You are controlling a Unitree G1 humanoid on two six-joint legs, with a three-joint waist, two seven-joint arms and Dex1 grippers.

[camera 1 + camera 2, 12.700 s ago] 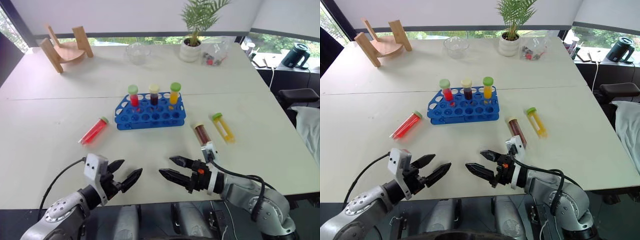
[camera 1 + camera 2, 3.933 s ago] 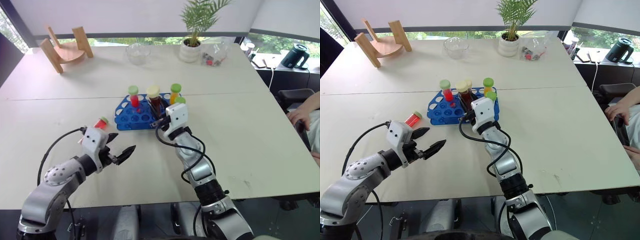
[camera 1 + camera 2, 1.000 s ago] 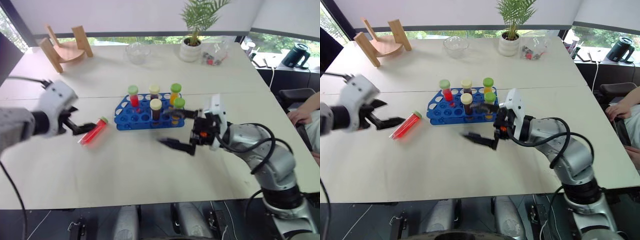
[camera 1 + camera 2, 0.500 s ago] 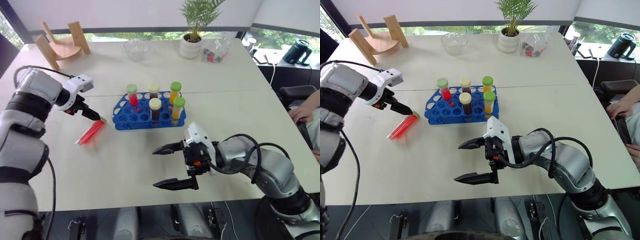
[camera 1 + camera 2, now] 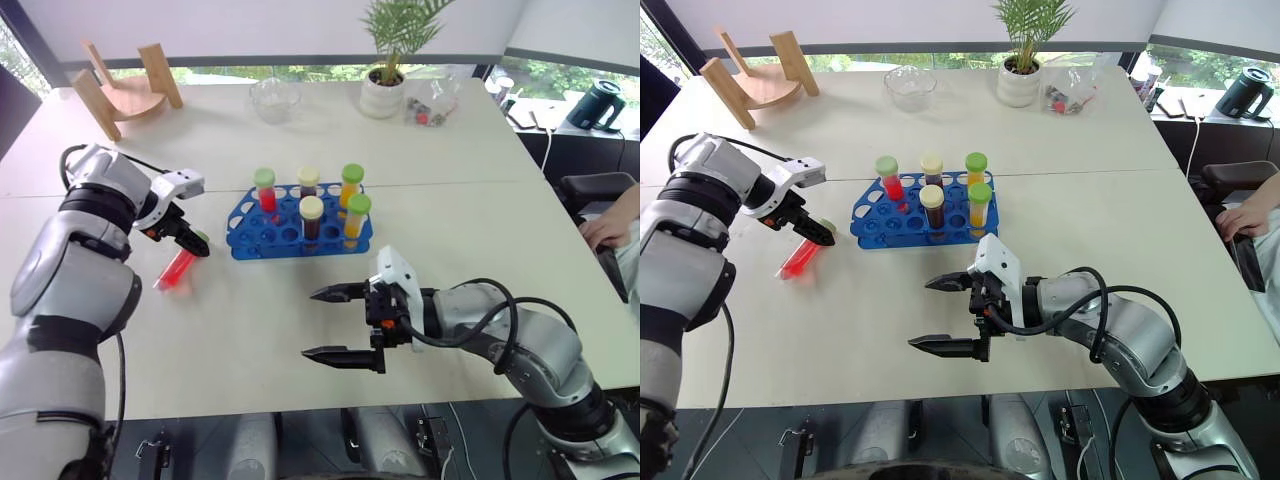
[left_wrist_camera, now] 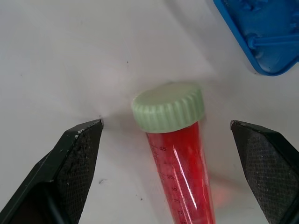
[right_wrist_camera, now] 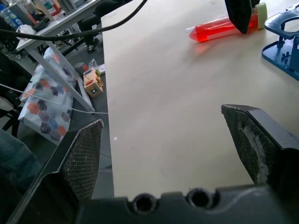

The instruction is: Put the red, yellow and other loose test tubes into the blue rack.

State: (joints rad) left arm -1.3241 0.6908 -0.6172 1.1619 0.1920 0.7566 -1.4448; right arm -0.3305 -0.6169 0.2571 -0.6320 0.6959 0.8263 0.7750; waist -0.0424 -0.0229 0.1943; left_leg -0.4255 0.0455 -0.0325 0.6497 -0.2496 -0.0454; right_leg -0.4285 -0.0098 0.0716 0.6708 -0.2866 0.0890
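Five capped tubes stand upright in the blue rack (image 5: 298, 225), which sits mid-table on the pale table (image 5: 250, 330): a red one, a dark brown one and an orange one along the far row, with a second dark brown tube (image 5: 311, 216) and a second yellow-orange tube (image 5: 356, 219) in the row nearer the robot. So, judging from this, two of the three loose tubes look already placed. One remains: the red test tube (image 5: 178, 268) with its green cap, lying flat on the table just left of the rack.

The left gripper (image 5: 190, 238) hangs over that tube's cap end, pointing steeply down, jaws spread wide with a finger on either side of the cap and nothing gripped; whether the fingertips touch the table is hard to tell. The right gripper (image 5: 338, 324) hovers well clear near the table's front edge, jaws wide apart and empty.

What is left is to close on the red tube, lift it, turn it upright and seat it in a free hole.
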